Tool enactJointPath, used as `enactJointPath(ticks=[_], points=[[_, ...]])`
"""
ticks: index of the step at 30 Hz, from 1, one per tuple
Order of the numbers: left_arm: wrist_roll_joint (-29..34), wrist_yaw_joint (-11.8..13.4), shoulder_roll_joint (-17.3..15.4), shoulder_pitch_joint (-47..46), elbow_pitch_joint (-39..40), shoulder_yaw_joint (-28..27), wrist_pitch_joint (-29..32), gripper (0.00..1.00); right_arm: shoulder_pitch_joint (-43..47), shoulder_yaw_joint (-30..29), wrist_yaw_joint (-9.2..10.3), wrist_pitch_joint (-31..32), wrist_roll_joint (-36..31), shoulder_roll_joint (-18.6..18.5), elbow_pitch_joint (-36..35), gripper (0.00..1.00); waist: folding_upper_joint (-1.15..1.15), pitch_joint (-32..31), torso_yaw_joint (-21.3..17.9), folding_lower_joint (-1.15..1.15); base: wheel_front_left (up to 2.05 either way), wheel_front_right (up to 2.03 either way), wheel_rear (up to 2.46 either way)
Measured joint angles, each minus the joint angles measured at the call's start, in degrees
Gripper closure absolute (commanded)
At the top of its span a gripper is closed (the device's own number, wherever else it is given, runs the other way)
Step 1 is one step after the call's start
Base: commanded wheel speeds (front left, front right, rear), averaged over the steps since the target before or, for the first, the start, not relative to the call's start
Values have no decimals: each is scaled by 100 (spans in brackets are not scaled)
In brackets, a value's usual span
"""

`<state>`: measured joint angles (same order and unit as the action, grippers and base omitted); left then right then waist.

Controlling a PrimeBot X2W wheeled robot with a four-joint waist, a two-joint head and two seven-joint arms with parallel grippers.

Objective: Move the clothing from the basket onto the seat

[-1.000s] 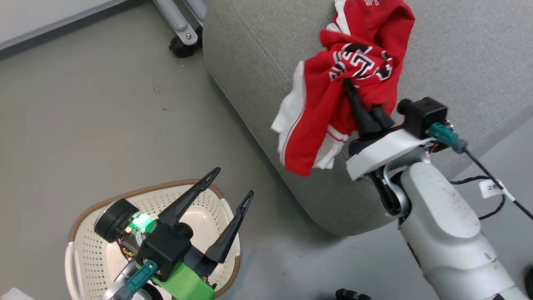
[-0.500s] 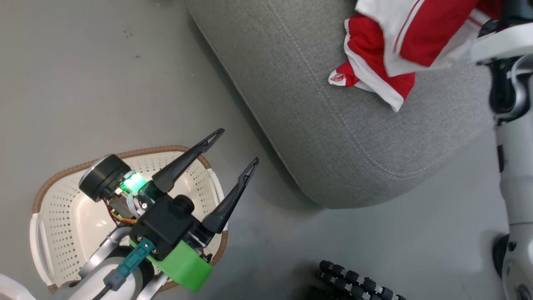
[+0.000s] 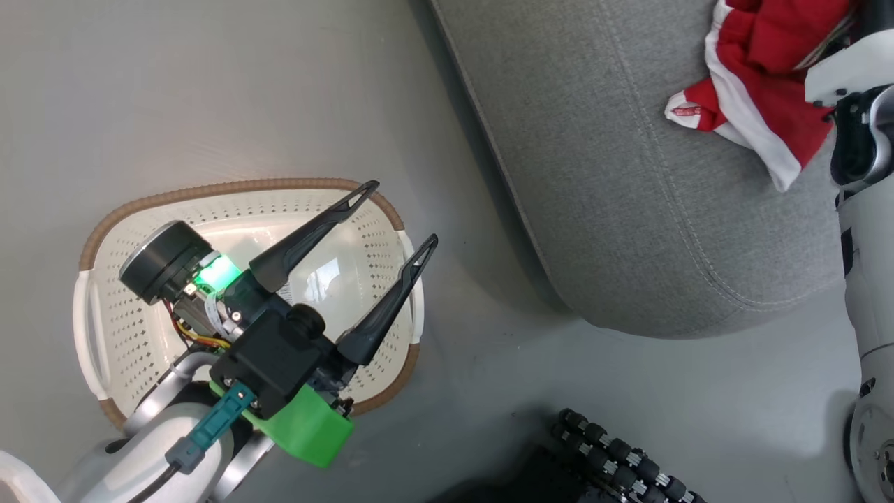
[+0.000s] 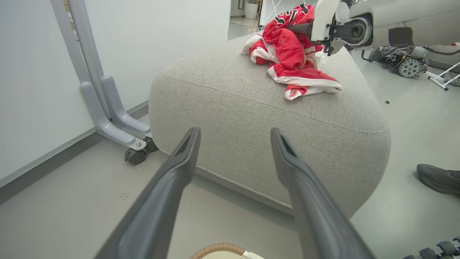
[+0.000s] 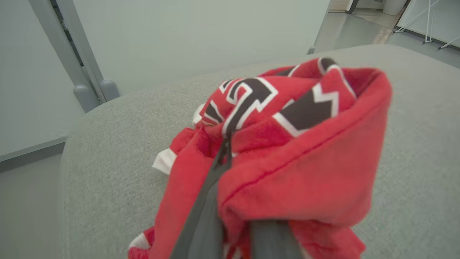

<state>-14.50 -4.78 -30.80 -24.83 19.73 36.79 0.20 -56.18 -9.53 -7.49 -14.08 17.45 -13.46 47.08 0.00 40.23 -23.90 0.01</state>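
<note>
The red clothing (image 3: 754, 105) with white trim lies bunched on top of the grey seat (image 3: 628, 175), near its corner. In the right wrist view my right gripper (image 5: 235, 154) is shut on a fold of the lettered red garment (image 5: 294, 154), held just above the seat (image 5: 118, 144). The left wrist view shows that gripper (image 4: 293, 28) at the top of the clothing (image 4: 294, 61), whose lower part rests on the seat (image 4: 258, 122). My left gripper (image 3: 404, 212) hangs open over the cream basket (image 3: 230, 187), whose visible inside is bare. Its fingers (image 4: 179, 169) hold nothing.
A grey stand on castors (image 4: 134, 156) is beside the seat by the white wall. A dark shoe (image 4: 438, 178) rests on the floor to the right of the seat. A black ribbed part (image 3: 614, 454) lies on the floor near the basket.
The head camera has shifted. My right gripper has carried the clothing from over the seat's edge onto its top, where part of it now rests. My left gripper stays open over the basket.
</note>
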Motion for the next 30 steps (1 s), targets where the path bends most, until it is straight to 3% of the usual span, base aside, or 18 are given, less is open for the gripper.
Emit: enactJointPath(ticks=[7, 20, 30], points=[[-27, 56, 141, -27, -263, 33, -213, 0, 477, -81, -1, -92, 19, 60, 85, 0, 0, -11, 244, 0, 0, 0, 0], [-210, 287, 573, 277, -1048, 151, -915, 0, 2729, -460, 0, -98, -460, 664, -2016, 0, 0, -862, 385, -1, 0, 0, 0], [-576, 641, 1046, 730, -1848, -135, -1447, 0, 4038, 36, 0, -97, -971, 995, -3305, 0, 0, -1730, 694, -1, 0, 0, 0]])
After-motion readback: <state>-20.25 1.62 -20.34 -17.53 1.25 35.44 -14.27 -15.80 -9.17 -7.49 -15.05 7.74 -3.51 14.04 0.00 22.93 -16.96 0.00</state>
